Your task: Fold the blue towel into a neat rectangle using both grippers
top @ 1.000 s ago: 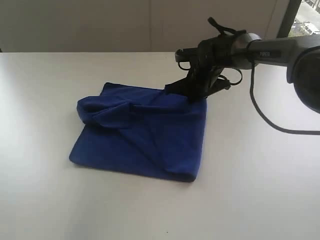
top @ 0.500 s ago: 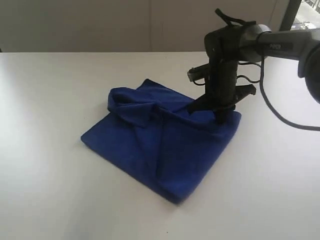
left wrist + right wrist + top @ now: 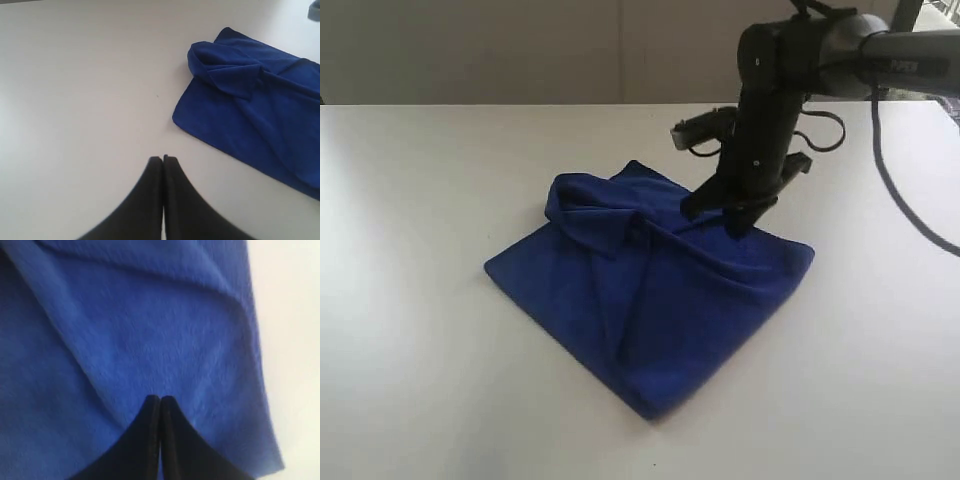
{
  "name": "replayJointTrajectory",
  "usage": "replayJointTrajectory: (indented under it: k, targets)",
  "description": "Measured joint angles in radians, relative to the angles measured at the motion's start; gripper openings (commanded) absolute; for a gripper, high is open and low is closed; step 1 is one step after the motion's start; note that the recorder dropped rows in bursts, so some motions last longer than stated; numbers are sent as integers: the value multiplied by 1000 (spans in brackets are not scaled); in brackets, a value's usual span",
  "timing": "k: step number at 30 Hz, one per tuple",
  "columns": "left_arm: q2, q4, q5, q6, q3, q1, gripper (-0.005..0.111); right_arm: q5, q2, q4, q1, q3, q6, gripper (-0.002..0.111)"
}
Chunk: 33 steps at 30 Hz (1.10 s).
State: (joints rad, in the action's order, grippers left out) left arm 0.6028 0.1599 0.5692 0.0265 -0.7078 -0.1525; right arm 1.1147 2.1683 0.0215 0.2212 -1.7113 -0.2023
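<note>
Your right gripper (image 3: pixel 160 398), fingers together, is just above the blue towel (image 3: pixel 650 300). Your left gripper (image 3: pixel 163 158) is closed, empty.

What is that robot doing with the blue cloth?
It is folding the blue towel on the white table. The right gripper is shut, with its tips just above the towel. The left gripper, also shut, hangs over the table, apart from the towel. The towel is folded over but lumpy, not a neat rectangle yet.
</note>
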Motion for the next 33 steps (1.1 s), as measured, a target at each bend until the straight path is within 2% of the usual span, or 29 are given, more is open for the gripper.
replayJointTrajectory:
  k: [5, 14, 22, 28, 33]
  targets:
    - [0, 0, 0, 0, 0, 0, 0, -164, -24, 24, 0, 2, -43, 0]
    - [0, 0, 0, 0, 0, 0, 0, -283, 58, 27, 0, 76, -115, 0]
    - [0, 0, 0, 0, 0, 0, 0, -277, 62, -58, 0, 77, 281, 0]
    - [0, 0, 0, 0, 0, 0, 0, -215, 62, -119, 0, 77, 428, 0]
    - [0, 0, 0, 0, 0, 0, 0, -96, 62, -135, 0, 75, 497, 0]
